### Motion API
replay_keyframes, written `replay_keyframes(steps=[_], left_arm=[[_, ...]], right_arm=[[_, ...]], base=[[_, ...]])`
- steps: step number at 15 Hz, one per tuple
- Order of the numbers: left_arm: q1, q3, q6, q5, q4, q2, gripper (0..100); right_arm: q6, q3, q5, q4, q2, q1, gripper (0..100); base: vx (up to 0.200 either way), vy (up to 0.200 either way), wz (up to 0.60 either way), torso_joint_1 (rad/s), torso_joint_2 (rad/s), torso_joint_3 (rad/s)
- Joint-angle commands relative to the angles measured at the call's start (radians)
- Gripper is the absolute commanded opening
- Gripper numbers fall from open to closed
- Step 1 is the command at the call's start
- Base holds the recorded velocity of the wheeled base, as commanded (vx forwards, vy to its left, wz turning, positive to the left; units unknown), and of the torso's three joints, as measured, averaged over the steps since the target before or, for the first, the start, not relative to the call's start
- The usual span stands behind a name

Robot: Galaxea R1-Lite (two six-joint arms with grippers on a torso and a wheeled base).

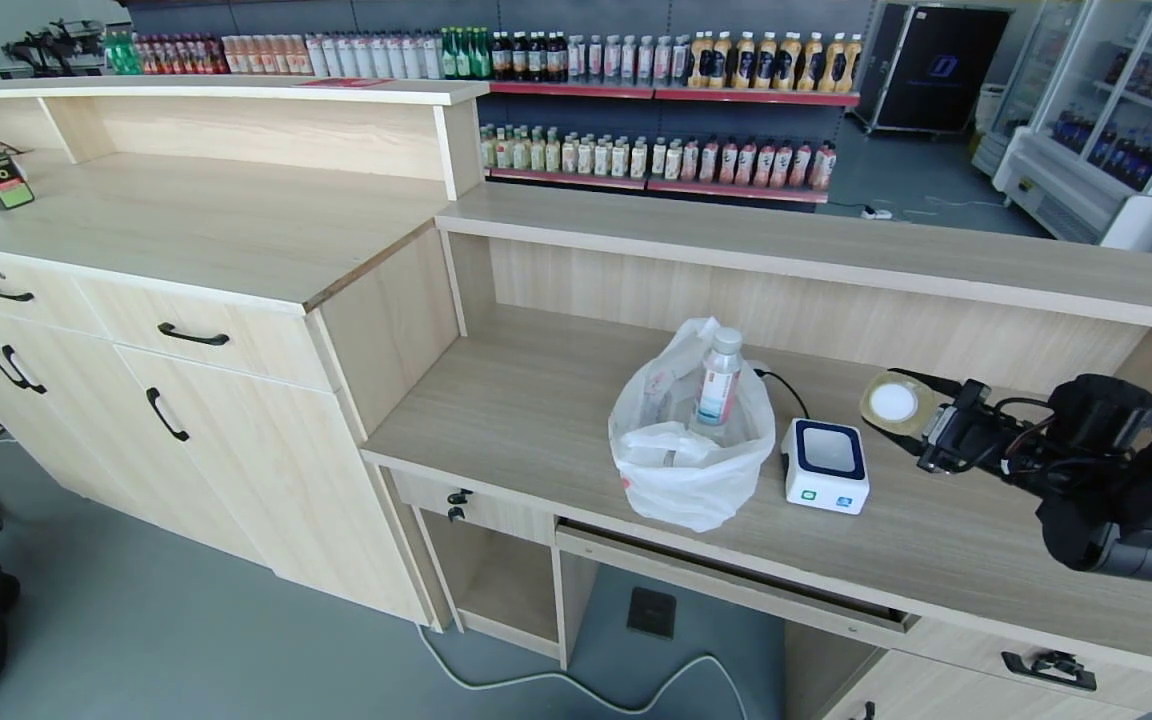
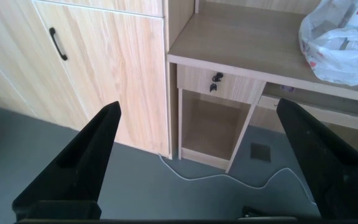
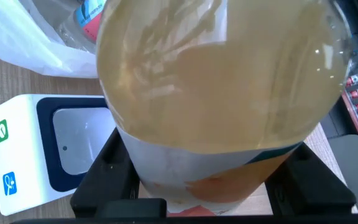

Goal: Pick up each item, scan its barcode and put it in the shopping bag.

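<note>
1 clear bottle (image 1: 718,375) already stands upright in the bag (image 1: 686,485), so that item looks done. A 2nd, the yellow bottle (image 1: 893,403), lies on its side in the right gripper (image 1: 941,430), whose fingers are pressed against its body, cap pointing toward the head camera. It is held above the counter (image 1: 536,400), just beside the scanner (image 1: 826,465) on the side away from the bag. In the right wrist view the scanner's window sits close under the bottle. Whether its barcode has been read I cannot tell; at best scanning is under way, and bagging is left.

The left gripper (image 2: 197,124) hangs off the counter's left end over the floor, fingers spread wide and holding nothing.

In the way: the scanner sits between the yellow bottle and the bag, touching or nearly touching the bag's side, and its cable (image 1: 786,390) runs behind. The bag's mouth is limp and partly taken by the clear bottle. Shelves (image 1: 656,150) of drinks stand well behind the counter.
</note>
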Motion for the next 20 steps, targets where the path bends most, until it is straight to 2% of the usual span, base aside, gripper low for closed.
replay_keyframes(steps=[1, 20], left_arm=[[0.0, 0.0, 0.0, 0.0, 0.0, 0.002, 100], [0.0, 0.0, 0.0, 0.0, 0.0, 0.002, 100]], right_arm=[[0.001, -0.012, 0.0, 0.001, 0.015, -0.004, 0], [0.027, -0.081, 0.0, -0.002, 0.09, 0.037, 0]], base=[[0.0, 0.0, 0.0, 0.0, 0.0, 0.0], [0.0, 0.0, 0.0, 0.0, 0.0, 0.0]])
